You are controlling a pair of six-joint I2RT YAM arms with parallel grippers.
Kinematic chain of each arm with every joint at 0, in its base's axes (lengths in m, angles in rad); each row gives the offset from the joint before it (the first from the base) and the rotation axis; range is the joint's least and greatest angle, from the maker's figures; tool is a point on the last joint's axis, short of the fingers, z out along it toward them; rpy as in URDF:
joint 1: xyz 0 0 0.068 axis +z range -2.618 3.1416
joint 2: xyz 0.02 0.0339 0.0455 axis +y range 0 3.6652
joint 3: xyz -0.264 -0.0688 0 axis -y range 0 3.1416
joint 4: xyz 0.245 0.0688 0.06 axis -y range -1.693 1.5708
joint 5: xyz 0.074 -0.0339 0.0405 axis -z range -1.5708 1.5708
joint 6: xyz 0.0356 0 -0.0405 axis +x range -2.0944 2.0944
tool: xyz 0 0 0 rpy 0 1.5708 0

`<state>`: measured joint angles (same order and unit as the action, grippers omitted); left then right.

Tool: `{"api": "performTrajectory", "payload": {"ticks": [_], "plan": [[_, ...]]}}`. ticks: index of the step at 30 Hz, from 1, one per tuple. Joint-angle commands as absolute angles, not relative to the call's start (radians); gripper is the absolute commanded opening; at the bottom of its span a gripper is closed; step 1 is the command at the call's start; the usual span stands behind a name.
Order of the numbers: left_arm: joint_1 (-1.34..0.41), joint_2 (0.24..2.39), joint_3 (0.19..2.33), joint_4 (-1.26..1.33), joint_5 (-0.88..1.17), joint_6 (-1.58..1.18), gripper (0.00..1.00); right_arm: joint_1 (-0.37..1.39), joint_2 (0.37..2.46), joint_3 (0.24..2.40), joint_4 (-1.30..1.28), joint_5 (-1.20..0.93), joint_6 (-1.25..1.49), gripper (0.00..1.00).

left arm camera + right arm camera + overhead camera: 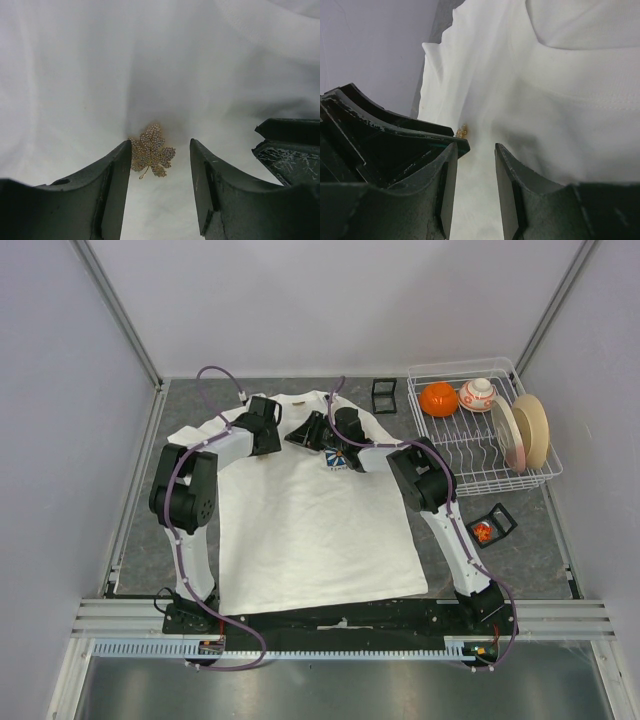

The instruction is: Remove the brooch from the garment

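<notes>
**Shirt** (pixel 310 530): spread flat, chest area beneath both pincers.

**Brooch** (pixel 151 150): gold leaf shape, fixed to the white cloth. Lying between the fingertips of the left pincer (pixel 160 142), hard against the inner edge of the finger at the left of the wrist view and well clear of the other.

**Left pincer:** moderately wide, closing, nothing gripped yet.

**Right pincer** (pixel 475 145): narrow gap, only cloth beneath, nothing held. Set just beside the left one, nearly tip to tip, with the brooch barely peeping past the left pincer's body, beyond the gap.

**Judged step:** lining up for a pinch on the brooch, not yet made.

**Possible failures from here:**
- **Off-centre closing:** leaf pushed sideways or tilted by the nearer finger, then slipping out for want of a flat hold on so thin a piece.
- **Closing too low:** fold of cloth caught along with the metal, then shirt dragged up on lifting.
- **Pulling with the pin fastened and the cloth unrestrained:** fabric tented, snagged or torn, there being no hold-down from the right pincer.
- **Crowding:** housings of the two pincers close to touching, hence risk of a knock during any sideways correction.

Clasp hidden under the leaf; open or fastened, impossible to tell.
</notes>
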<state>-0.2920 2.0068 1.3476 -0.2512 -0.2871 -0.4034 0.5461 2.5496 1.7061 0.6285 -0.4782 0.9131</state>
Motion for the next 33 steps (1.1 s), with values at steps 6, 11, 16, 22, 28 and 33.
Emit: {"api": "performTrajectory", "payload": {"ticks": [6,11,16,22,28,33], "plan": [[-0.288,2.025,1.388,-0.273,-0.304,-0.391,0.5,0.545,2.51,1.732,0.678,-0.499,0.916,0.43],[-0.288,2.045,1.411,-0.294,-0.284,-0.393,0.47,0.548,2.511,1.733,0.683,-0.502,0.919,0.43],[-0.288,2.02,1.399,-0.282,-0.284,-0.393,0.37,0.546,2.516,1.74,0.68,-0.503,0.919,0.43],[-0.29,1.987,1.376,-0.256,-0.265,-0.382,0.22,0.557,2.517,1.749,0.672,-0.508,0.91,0.43],[-0.291,1.964,1.367,-0.253,-0.258,-0.376,0.1,0.571,2.522,1.769,0.64,-0.508,0.884,0.43],[-0.293,1.956,1.367,-0.253,-0.232,-0.37,0.06,0.583,2.525,1.784,0.621,-0.508,0.867,0.43]]}}
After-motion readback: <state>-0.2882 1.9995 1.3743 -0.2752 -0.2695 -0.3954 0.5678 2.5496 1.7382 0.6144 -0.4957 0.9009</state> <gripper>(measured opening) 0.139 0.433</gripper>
